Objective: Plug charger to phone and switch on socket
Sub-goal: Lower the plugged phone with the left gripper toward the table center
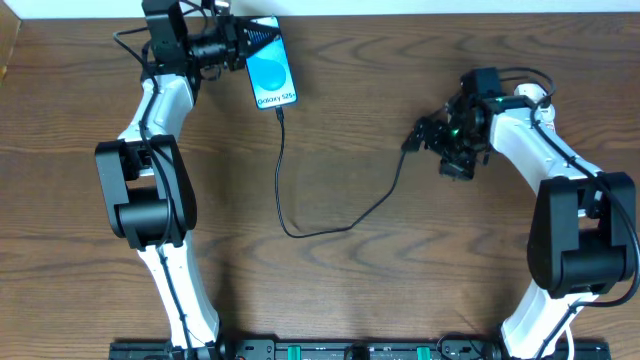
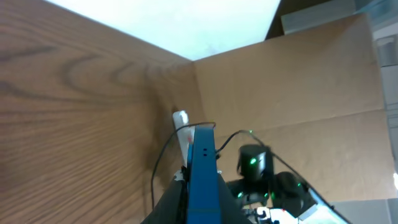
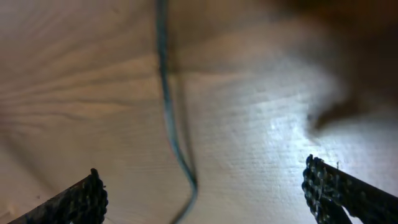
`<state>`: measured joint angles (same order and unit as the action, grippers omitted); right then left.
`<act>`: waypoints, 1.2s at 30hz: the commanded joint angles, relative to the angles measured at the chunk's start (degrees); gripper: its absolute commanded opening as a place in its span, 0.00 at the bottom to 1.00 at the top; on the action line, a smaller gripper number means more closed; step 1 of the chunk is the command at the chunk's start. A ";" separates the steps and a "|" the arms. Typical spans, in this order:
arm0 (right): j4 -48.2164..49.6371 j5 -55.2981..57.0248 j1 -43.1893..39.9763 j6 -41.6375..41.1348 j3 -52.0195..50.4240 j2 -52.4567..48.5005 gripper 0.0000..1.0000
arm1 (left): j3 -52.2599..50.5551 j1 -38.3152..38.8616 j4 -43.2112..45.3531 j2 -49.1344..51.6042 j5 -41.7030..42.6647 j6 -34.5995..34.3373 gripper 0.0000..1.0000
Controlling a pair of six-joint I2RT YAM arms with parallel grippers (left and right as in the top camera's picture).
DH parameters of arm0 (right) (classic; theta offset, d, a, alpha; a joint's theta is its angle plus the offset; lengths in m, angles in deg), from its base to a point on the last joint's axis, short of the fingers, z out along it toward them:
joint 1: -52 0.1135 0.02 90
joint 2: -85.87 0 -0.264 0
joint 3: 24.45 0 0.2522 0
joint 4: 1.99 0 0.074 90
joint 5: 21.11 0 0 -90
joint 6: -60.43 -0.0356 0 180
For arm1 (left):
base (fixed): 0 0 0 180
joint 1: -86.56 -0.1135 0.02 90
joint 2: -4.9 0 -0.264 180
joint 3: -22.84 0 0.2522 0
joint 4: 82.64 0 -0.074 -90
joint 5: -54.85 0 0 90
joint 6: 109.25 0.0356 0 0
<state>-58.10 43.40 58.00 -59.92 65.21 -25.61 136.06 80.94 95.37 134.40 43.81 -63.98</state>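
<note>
**Phone Pinched, Cable Trailing**

The left gripper (image 1: pixel 243 46) is pinching the bright-blue-screened phone (image 1: pixel 272 66) at the far edge of the table (image 1: pixel 400 280). The thin black charger (image 1: pixel 283 180) is running from the phone's lower end, looping toward the spread right gripper (image 1: pixel 456 160).

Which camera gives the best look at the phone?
Overhead: the phone shows its blue screen, with the cable at its lower end. The left wrist view sees the phone only edge-on. The right wrist view shows no phone, just cable.
</note>
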 commanded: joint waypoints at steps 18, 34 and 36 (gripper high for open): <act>8.28 -5.97 0.11 3.48 0.17 11.13 0.99 | 0.50 5.75 -33.29 0.09 -17.55 27.58 0.07; 8.07 -5.99 1.64 4.31 0.17 11.13 0.99 | -0.26 14.97 -34.05 0.42 -26.16 25.49 0.07; 8.07 -5.97 2.21 4.31 0.17 11.13 0.99 | -0.28 16.02 -34.05 0.70 -26.16 25.38 0.07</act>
<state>-50.17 37.98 59.11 -56.88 65.21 -15.69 136.06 95.25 61.45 134.48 18.21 -37.49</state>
